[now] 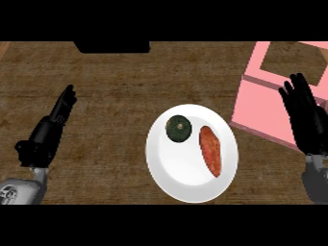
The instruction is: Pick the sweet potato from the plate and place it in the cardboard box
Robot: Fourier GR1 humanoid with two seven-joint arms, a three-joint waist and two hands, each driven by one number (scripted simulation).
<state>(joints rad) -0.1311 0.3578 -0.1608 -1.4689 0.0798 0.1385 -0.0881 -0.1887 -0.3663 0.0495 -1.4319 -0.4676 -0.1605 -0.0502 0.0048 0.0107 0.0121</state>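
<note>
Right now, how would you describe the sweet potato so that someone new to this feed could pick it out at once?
Find the white plate in the middle of the wooden counter, left of the pink box. Two things lie on it; the sweet potato is on the right half. It is long, thin and orange, while its neighbour is a round dark green vegetable.

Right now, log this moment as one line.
sweet potato on plate | left hand open | right hand open over pink box

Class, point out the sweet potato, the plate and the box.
sweet potato [210,150], head view: middle of its orange body.
plate [175,173], head view: bare white surface, lower left.
box [262,108], head view: pink flap.
</note>
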